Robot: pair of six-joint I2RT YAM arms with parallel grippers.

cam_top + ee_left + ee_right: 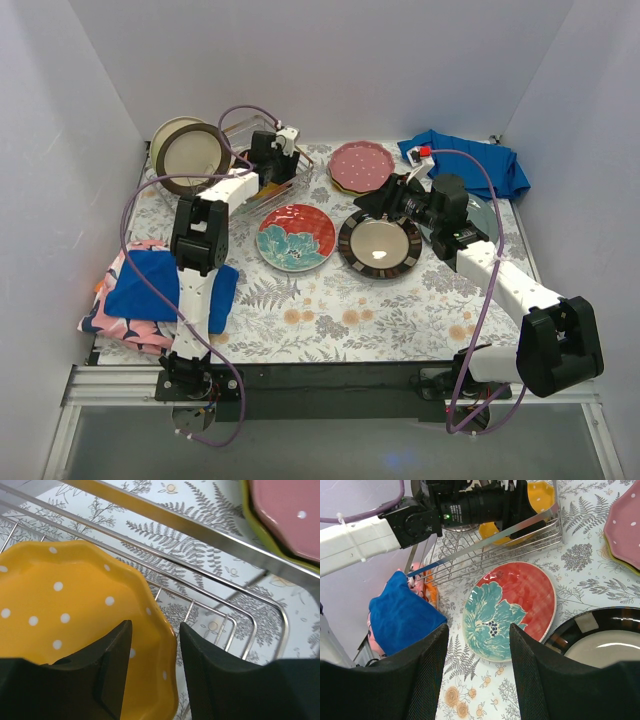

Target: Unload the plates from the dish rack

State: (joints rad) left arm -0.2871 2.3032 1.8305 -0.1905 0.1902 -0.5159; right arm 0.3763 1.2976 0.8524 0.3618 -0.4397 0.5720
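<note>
Top external view: the patterned surface [330, 300] carries the dish rack [290, 185] at 11 o'clock. A cream plate [190, 155] stands tilted at the rack's 9 o'clock. The teal-red floral plate [296, 237] lies flat near centre, at the rack's 6 o'clock, with the dark-rimmed glossy plate [380, 245] just beside it at 3 o'clock. The pink scalloped plate [361, 165] lies at 12 o'clock. The orange dotted plate [60, 605] is inside the rack. The left claw [155, 627] is in the rack, fingers narrowly parted with that plate's rim between them; contact cannot be confirmed. The right claw [477, 630] hangs over the dark-rimmed plate, fingers wide apart, holding nothing.
</note>
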